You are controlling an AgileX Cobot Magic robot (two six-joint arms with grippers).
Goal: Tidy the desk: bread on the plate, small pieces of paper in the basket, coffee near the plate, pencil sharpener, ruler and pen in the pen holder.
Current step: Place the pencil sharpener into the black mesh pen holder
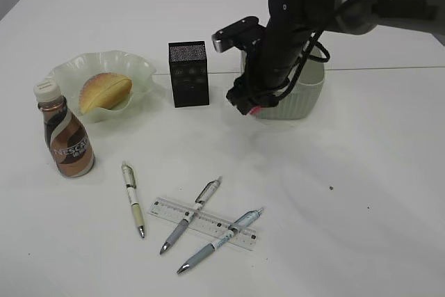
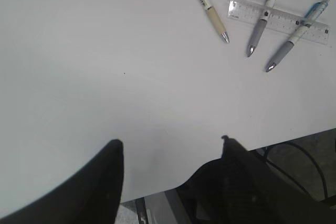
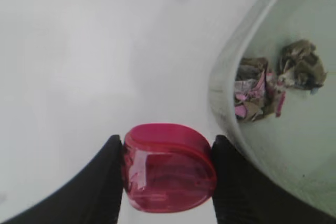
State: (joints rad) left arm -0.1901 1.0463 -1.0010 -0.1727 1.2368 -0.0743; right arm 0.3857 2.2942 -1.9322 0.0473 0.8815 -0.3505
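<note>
Red pencil sharpener (image 3: 169, 167) pinched between right gripper (image 3: 167, 174) fingers, basket (image 3: 231, 77) at two o'clock; left gripper (image 2: 170, 148) spread, holding nothing.

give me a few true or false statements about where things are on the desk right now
1. The bread lies on the plate. True.
2. The right claw is empty. False: its jaws close on a red pencil sharpener.
3. Crumpled paper pieces lie inside the basket. True.
4. The ruler stands in the pen holder. False: it lies flat on the desk under two pens.
5. The coffee lies tipped over. False: it stands upright beside the plate.
</note>
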